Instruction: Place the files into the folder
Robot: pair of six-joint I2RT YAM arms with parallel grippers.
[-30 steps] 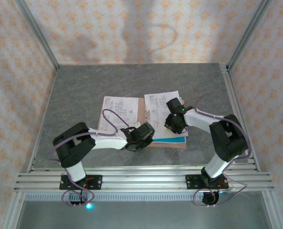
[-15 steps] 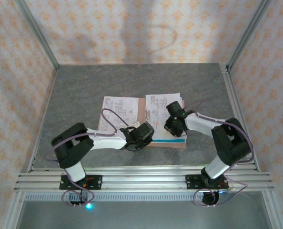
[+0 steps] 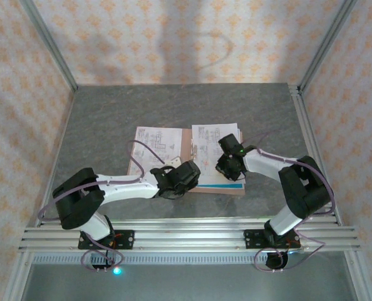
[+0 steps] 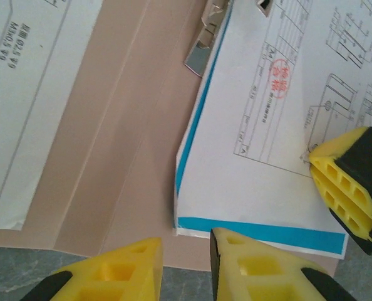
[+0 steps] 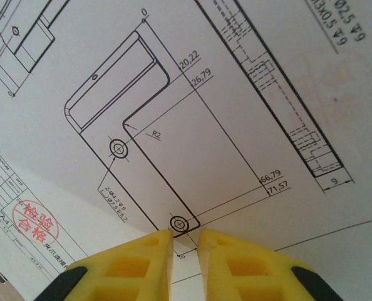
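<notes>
Your right tool (image 5: 186, 239), jaws nearly together and empty, seems to pin the white printed sheets (image 4: 267, 125) flat on the right half of the opened pinkish-brown card folder (image 4: 136, 125), so your left tool (image 4: 186, 254), jaws a little apart and empty, can reach the plain teal-blue sheet (image 4: 261, 229) at its near corner.

A gray, stone-look bench (image 3: 111, 113) sits between cream walls (image 3: 173, 37) with orange flower shapes and shiny metal posts (image 3: 49, 44).

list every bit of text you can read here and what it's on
"20,22", "26,79", "R2", "66,79", "71,57", "9": dimensions on the white drawing sheet.
"检验合格": red round stamp on a printed sheet.
Hole callout, title block, left page print: too small or blurred.
</notes>
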